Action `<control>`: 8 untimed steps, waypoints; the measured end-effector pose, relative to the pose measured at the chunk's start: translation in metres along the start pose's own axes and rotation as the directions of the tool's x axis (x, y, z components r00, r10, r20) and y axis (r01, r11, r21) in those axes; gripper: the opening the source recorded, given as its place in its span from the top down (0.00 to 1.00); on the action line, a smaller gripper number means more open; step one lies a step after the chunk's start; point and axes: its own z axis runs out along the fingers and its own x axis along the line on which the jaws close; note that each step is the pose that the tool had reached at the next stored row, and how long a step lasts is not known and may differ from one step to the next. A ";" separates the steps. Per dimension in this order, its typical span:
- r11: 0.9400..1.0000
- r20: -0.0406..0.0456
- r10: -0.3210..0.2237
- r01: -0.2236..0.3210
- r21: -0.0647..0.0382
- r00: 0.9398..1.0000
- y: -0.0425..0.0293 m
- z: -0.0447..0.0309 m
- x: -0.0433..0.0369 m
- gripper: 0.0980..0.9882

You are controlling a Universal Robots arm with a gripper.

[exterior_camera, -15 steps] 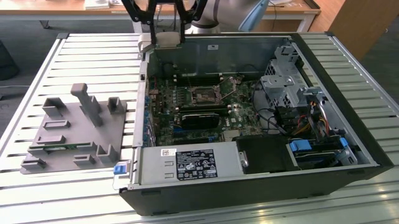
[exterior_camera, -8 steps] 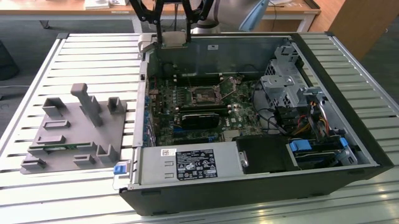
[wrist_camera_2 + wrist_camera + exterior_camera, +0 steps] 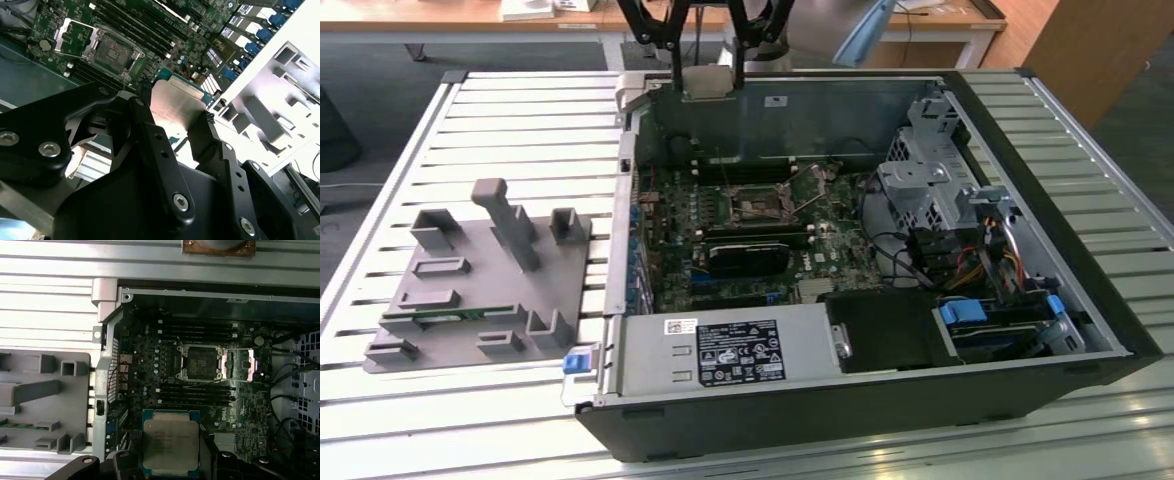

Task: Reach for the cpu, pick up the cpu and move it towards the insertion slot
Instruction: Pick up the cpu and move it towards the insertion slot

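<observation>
- cpu (image 3: pixel 170 446) showing a dull silver top with a teal-green rim
- gripper (image 3: pixel 175 122) appearing matte black, silver screws dotting it
- insertion slot (image 3: pixel 201 361) showing dark with a silvery frame
- motherboard (image 3: pixel 150 390) looking dark green, speckled with tiny pale parts
- fixture tray (image 3: pixel 480 280) sitting plain grey
- counter (image 3: pixel 520 120) showing pale ribbed metal stripes
- case (image 3: pixel 854 410) showing black outside

Insertion slot (image 3: pixel 201 361) lies uncovered; memory slots (image 3: pixel 197 391) and cables (image 3: pixel 907 262) flank it
</observation>
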 end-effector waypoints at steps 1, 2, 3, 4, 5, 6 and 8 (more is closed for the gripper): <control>1.000 0.000 0.000 0.000 0.000 1.000 0.0004 0.0000 -0.0018 0.50; 1.000 0.000 0.000 0.000 0.000 1.000 0.0008 0.0000 -0.0036 0.50; 1.000 0.000 0.000 0.000 0.000 1.000 0.0012 0.0000 -0.0053 0.50; 1.000 0.000 0.000 0.000 0.000 1.000 0.0017 0.0000 -0.0070 0.50; 1.000 0.000 0.000 0.000 0.000 1.000 0.0022 0.0001 -0.0088 0.50; 1.000 0.000 0.000 0.000 0.000 1.000 0.0026 0.0000 -0.0105 0.50; 1.000 0.000 0.000 0.000 0.000 1.000 0.0036 0.0001 -0.0142 0.50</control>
